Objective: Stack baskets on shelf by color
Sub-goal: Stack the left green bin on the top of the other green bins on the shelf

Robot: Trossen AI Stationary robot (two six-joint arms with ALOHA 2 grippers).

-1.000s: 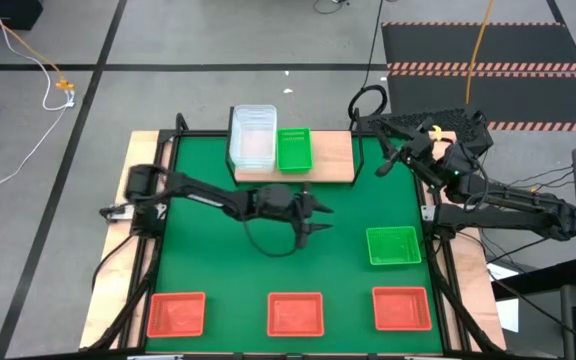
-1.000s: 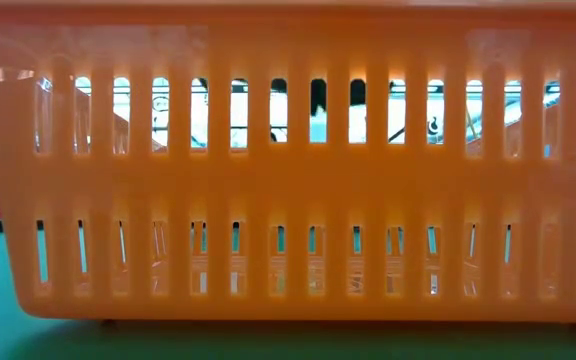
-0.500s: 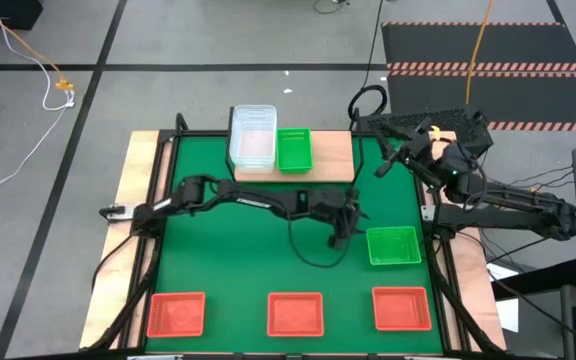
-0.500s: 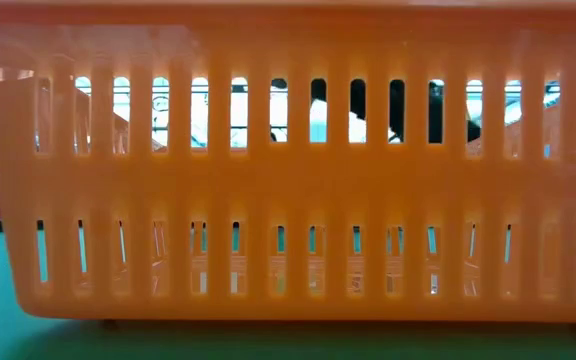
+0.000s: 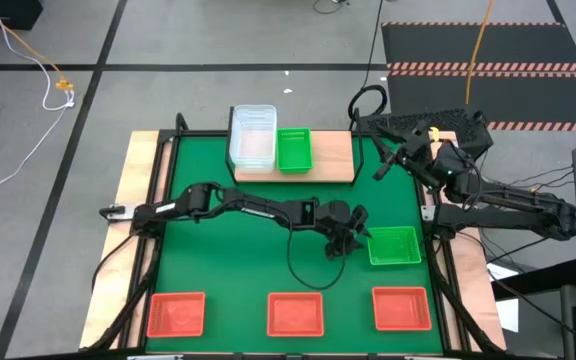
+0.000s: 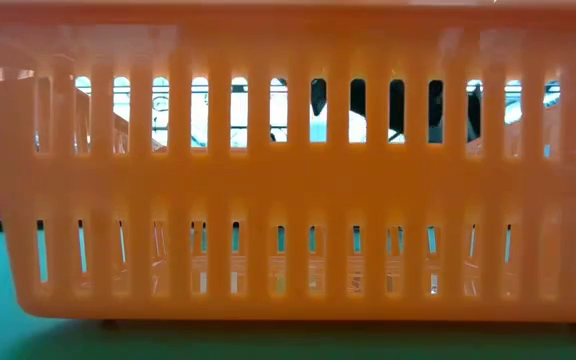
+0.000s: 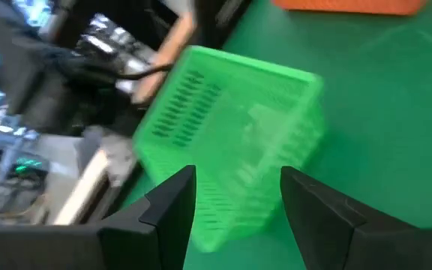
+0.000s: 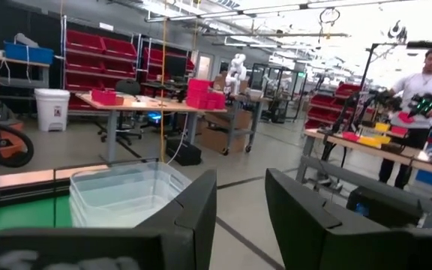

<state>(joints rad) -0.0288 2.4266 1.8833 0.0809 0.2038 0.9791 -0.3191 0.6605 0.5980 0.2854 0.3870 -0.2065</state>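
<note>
A green basket (image 5: 393, 246) rests flat on the green mat near the table's right edge, and it fills the left wrist view (image 7: 231, 135). My left gripper (image 5: 358, 232) is open just left of it, with its fingers (image 7: 172, 214) apart in front of the basket's left wall and touching nothing. On the shelf (image 5: 333, 158) at the far edge stand stacked clear baskets (image 5: 252, 137) and a green basket (image 5: 293, 150). Three red-orange baskets (image 5: 296, 314) line the near edge. My right gripper (image 5: 381, 166) is open and raised by the shelf's right end.
The middle red-orange basket (image 6: 288, 170) fills the low view and hides the table behind it. The right part of the shelf board is bare. The mat's (image 5: 218, 250) centre and left hold only my outstretched left arm. A person (image 8: 422, 82) stands far off in the room.
My left arm has stretched from the table's middle toward its right edge, up to the green basket on the mat, with its fingers staying open. The baskets have not moved.
</note>
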